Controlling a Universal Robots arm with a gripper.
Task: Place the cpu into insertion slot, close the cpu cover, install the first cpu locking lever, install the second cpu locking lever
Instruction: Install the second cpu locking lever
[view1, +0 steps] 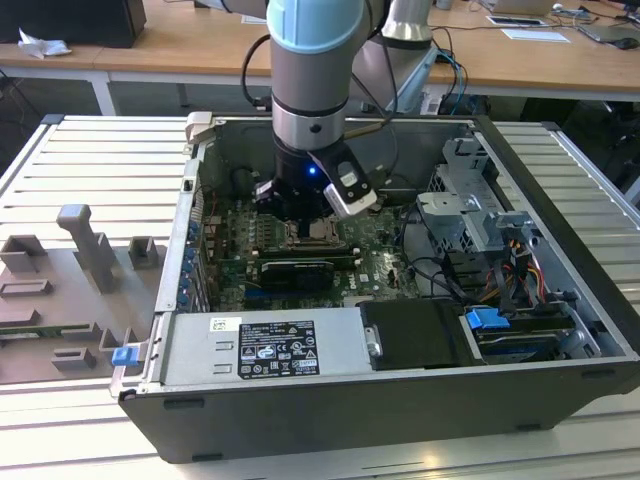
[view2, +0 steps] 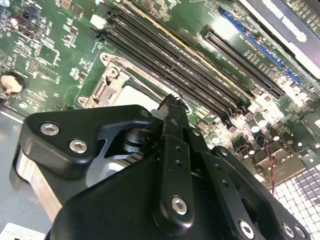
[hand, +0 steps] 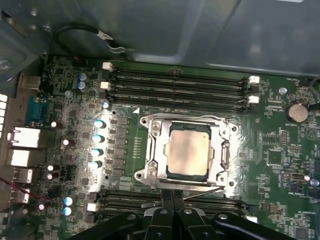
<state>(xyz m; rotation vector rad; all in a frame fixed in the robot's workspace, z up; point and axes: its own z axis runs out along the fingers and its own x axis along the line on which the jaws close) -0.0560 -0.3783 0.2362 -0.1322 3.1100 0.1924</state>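
Desks (view1: 200, 45) stand behind the ribbed table (view1: 90, 150); end effector (hand: 172, 200) seemingly closed, empty, beside the cpu cover (hand: 152, 152).

No text legible anywhere; white-on-black label (view1: 277, 349) on the power supply (view1: 262, 348) in exterior view carries print + cert symbols, too small to read; small white sticker (view1: 224, 324) beside it likewise unreadable
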